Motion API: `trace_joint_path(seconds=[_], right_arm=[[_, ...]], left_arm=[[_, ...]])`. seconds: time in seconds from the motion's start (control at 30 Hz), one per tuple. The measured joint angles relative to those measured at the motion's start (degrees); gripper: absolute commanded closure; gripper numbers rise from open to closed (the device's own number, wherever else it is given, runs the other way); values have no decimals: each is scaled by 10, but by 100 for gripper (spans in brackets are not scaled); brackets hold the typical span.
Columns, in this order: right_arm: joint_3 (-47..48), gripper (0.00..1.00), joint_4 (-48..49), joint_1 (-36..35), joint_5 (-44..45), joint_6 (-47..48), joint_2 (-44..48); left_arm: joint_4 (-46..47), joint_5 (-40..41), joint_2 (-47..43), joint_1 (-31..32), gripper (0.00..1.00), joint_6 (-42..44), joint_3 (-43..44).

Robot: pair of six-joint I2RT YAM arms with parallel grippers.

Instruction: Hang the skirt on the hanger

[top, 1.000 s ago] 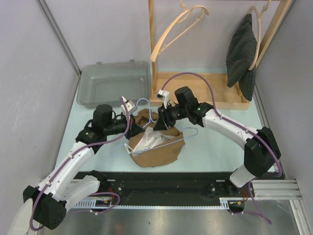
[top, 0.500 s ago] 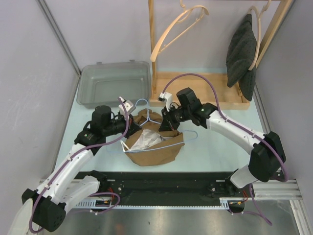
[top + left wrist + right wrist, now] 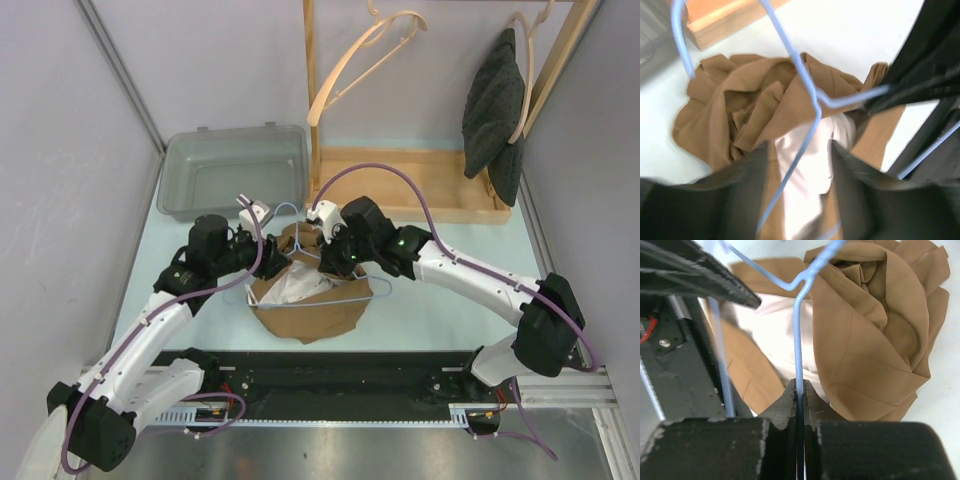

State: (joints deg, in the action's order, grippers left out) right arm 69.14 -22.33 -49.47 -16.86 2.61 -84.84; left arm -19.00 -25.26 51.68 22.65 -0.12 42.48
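— Where's the skirt?
— Crumpled on the bench, white lining showing, beneath the blue hanger.
— The claws?
— The right claw is clenched on the hanger's wire. The left claw is released, with the wire passing between its fingers.

— Does the left gripper show sharply in its own wrist view?
— No. Its fingers are a dark blur, cut off by the bottom edge.
— And the blue wire hanger?
— Its hook runs off the top edge there.
— What about overhead?
— At frame centre both wrists cover the top of the brown skirt, and the right gripper has its fingertips hidden underneath.
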Motion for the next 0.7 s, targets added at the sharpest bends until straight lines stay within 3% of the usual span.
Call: trace_joint_path(seconds=[0.1,0.37,0.7], right_arm=[[-19,100,19,-16,28,1,1],[-50,100,42,-17,49,9,20],[-59,100,50,-13,-32,11,62]], left_arm=[[19,3,1,0,25,-16,0],[101,-57,19,-11,21,-78,-28],[340,-202,22,-92,20,-281,-151]])
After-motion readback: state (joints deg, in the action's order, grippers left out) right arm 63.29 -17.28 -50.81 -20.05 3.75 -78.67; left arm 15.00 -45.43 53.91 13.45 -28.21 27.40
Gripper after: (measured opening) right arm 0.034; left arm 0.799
